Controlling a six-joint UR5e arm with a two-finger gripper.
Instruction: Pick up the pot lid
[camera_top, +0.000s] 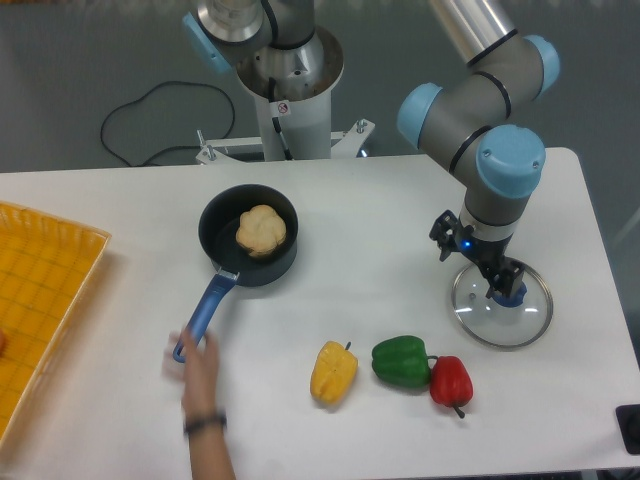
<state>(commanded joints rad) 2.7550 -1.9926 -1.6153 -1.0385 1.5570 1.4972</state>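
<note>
White worktop (350, 240) fills most of my view, with a red pepper (452, 383), a yellow pepper (334, 374) and a green pepper (402, 362) along the near side. Beyond them, toward the right edge, I see the clear pot lid (485, 318) with its blue knob (512, 296), and my claw (478, 258) stands wide above it, though I can't tell if they touch. Farther back on the left sits a dark pan (215, 240), blue handle (208, 308) pointing nearward, holding something tan (261, 231).

I'm finding no legible text, labels, brands, numbers or signs, reading nothing on any surface in my camera view.
</note>
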